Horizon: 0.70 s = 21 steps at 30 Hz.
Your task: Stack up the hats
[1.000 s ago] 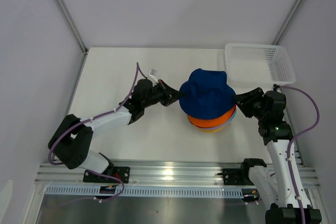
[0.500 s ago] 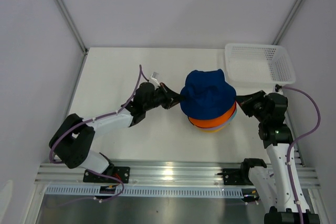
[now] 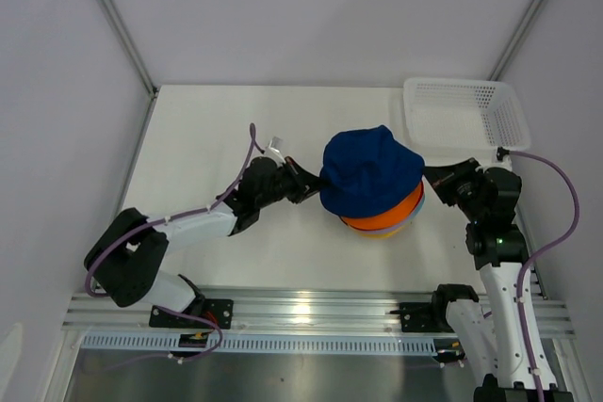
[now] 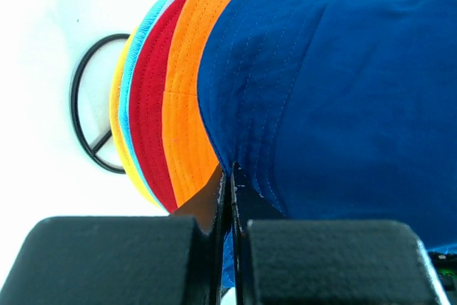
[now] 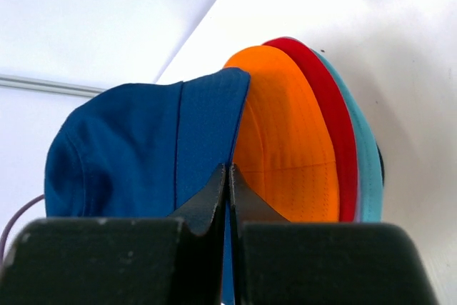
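Blue hat (image 3: 369,171) prob. soft, floppy, lightweight; grip at brim. Left gripper (image 4: 230,176) & right gripper (image 5: 228,176) pinch brim, opp. sides.

The dark blue cloth bucket hat (image 4: 343,91) is soft and not shiny, with rows of little stitches. The orange cloth hat (image 5: 285,148) too. The white plastic net basket (image 3: 504,124) looks hard.

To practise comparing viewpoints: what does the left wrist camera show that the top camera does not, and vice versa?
Only the left wrist: a black wire ring partly hidden by hats, and the red hat. Only the top: the white basket and the right end effector. Both: the blue hat on the orange hat, its brim pinched by the left end effector.
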Motion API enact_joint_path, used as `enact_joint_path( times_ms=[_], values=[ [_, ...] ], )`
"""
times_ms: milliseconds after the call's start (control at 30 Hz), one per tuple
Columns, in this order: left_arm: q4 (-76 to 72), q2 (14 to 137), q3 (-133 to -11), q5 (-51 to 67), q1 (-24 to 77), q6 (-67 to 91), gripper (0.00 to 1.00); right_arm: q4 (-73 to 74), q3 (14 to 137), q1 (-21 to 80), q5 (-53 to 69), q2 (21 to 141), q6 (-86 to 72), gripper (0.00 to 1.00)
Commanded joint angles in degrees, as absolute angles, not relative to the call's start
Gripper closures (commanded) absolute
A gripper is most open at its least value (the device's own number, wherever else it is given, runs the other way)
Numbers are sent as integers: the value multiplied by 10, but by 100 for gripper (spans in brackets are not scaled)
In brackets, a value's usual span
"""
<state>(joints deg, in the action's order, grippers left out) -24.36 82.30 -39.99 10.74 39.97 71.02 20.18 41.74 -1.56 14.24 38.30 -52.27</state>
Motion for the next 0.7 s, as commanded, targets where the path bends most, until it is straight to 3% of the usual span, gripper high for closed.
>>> enact_joint_path(
  times_ms=[0, 667],
  values=[
    [-261, 816, -386, 90, 417, 688, 99, 242, 437, -16, 127, 360, -491, 100],
    [-253, 923, -404, 67, 456, 621, 98, 342, 352, -21, 69, 401, -429, 100]
  ],
)
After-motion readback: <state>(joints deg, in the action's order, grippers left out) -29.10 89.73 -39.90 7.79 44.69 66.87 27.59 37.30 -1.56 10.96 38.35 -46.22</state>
